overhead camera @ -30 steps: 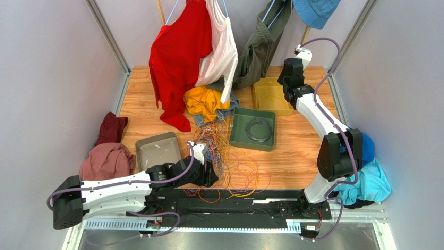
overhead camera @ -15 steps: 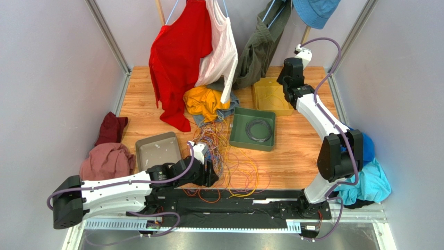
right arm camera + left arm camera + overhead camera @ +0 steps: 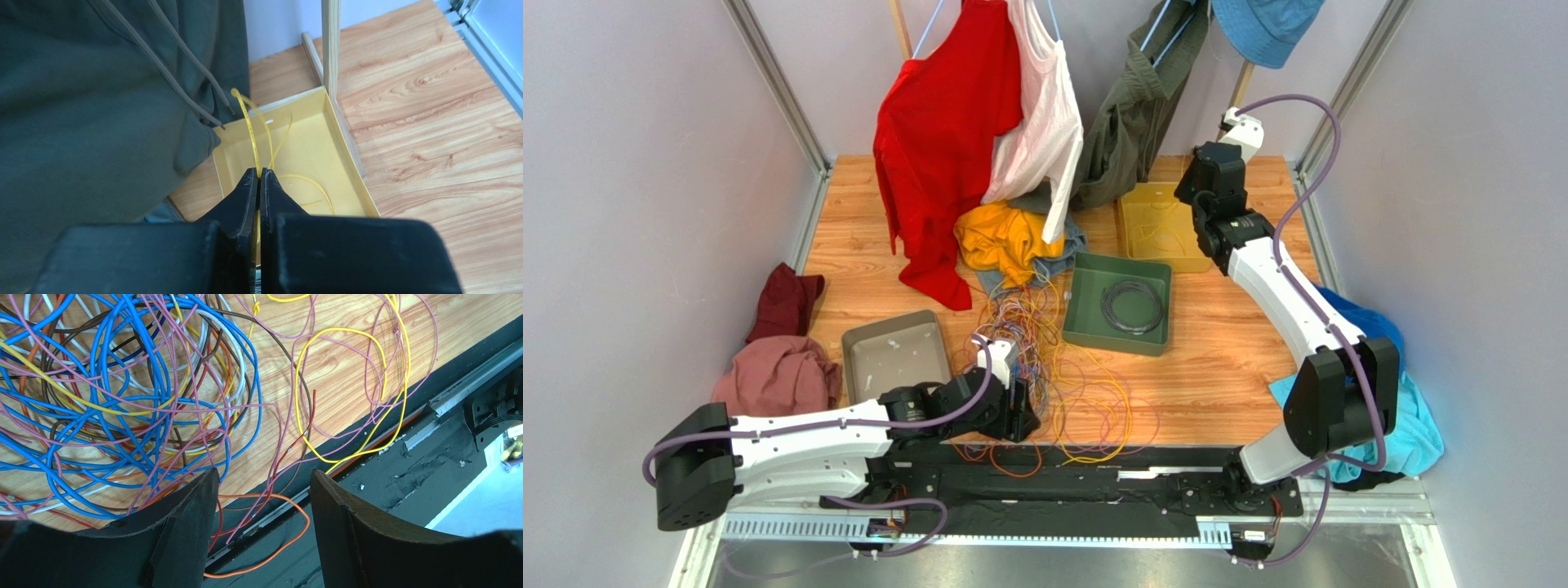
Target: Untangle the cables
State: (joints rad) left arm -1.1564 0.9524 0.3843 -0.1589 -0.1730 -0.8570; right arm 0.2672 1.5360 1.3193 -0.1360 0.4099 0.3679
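Cables point(image 3: 1053, 358): tangled heap, front-centre of table point(image 3: 1222, 368). Thin, light, floppy; prob. snag-prone, so best taken one strand at a time, nr a free end. Left gripper point(image 3: 264, 478) fingers apart at heap edge. Right gripper point(image 3: 259, 174) pinched on yellow wire point(image 3: 248, 130) above yellow tray point(image 3: 307, 144).

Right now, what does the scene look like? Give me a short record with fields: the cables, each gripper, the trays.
cables: tangled heap mid-table, some strands spilling over the near table edge
left gripper: open, gripping nothing, over the near edge of the cables
right gripper: shut on a yellow wire, above the yellow tray
yellow tray: yellow strands lying inside
green tray: holds a dark coil
grey tray: left of the heap
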